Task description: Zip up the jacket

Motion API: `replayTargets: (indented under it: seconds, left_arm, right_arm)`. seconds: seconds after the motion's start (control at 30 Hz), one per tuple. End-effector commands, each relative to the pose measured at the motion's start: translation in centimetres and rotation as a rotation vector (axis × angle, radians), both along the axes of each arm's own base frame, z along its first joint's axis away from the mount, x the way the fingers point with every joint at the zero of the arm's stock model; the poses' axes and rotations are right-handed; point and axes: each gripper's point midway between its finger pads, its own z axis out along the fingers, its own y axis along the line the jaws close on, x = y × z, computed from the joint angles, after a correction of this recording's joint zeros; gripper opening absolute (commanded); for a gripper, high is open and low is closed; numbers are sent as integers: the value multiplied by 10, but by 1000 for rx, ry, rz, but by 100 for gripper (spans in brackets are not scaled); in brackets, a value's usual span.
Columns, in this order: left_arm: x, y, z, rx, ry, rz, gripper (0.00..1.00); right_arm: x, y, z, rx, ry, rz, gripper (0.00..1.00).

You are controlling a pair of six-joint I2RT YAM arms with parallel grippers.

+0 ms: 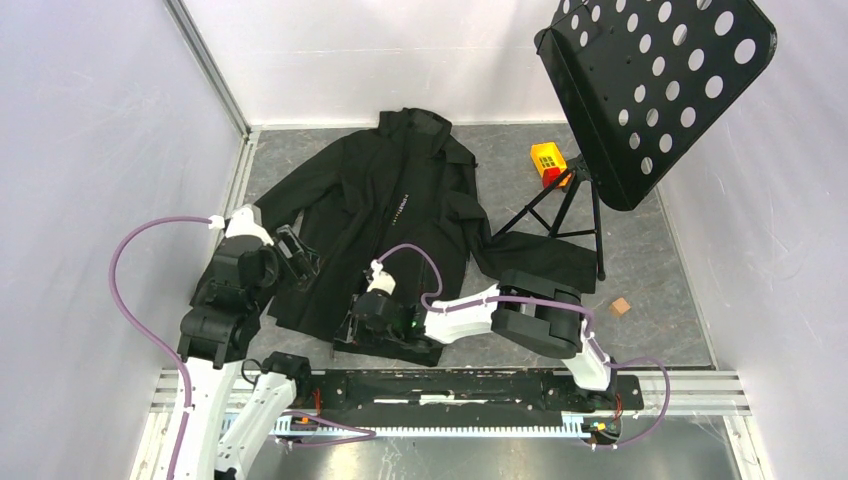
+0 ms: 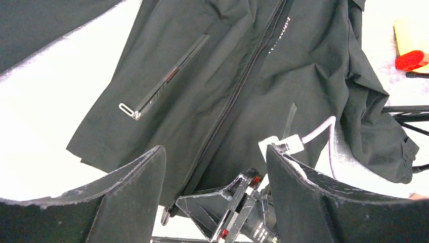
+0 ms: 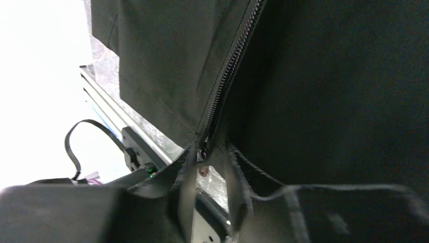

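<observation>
The black jacket (image 1: 330,190) lies flat on the table, collar far, hem near; its front zipper (image 1: 400,205) runs down the middle. My right gripper (image 1: 352,330) is at the hem, its narrow jaws closing around the zipper's bottom end (image 3: 205,149). In the right wrist view the zipper teeth (image 3: 227,71) run up from my right gripper (image 3: 210,149). My left gripper (image 1: 300,258) is open and empty over the jacket's left edge. The left wrist view shows my left gripper (image 2: 212,149) wide apart above the jacket (image 2: 202,76), the right gripper (image 2: 222,212) below and a pull tab (image 2: 166,216) hanging beside it.
A black perforated music stand (image 1: 660,80) stands at the back right, its tripod legs (image 1: 560,215) by the jacket's right sleeve. A yellow and red block (image 1: 548,160) sits beside it and a small brown cube (image 1: 621,306) lies at the right. A metal rail (image 1: 480,385) runs along the near edge.
</observation>
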Motion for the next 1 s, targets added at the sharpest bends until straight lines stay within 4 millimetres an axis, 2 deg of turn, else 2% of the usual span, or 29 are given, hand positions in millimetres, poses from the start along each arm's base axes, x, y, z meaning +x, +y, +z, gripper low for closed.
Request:
replayTargets:
  seconds: [0.0,0.07,0.1,0.2,0.27,0.37,0.43,0.53,0.7,0.87,0.97]
  left_arm:
    - [2,-2,1,15,4,-32,79]
    - [3,-5,-5,2,28,-31,80]
    - [4,-6,-8,-7,42,-30,80]
    - [5,-20,-22,-56,87,-75,80]
    - [7,-27,-34,-87,120,-90,78]
    - [10,-42,-48,-152,166,-129,74]
    - [14,-48,-53,-197,180,-121,70]
    - [18,-70,-67,-315,193,-175,61]
    - [16,-94,-104,-472,253,-207,54]
    - [12,-111,-123,-599,238,-249,52]
    - [7,-112,-131,-591,252,-271,53]
  right_arm:
    - [6,7,0,-7,-29,-5,25]
    - [6,6,2,-7,-62,40,3]
    - [6,5,8,-5,-97,71,0]
    - [1,-3,32,60,-284,228,0]
    - [-10,-11,52,174,-428,373,0]
    - [-10,-31,55,203,-528,469,0]
    - [-9,-38,55,245,-528,505,0]
    - [-13,-48,61,327,-535,521,0]
    - [-6,-61,64,363,-531,485,0]
    - [-4,-64,67,394,-517,475,0]
    - [-4,-64,71,413,-514,471,0]
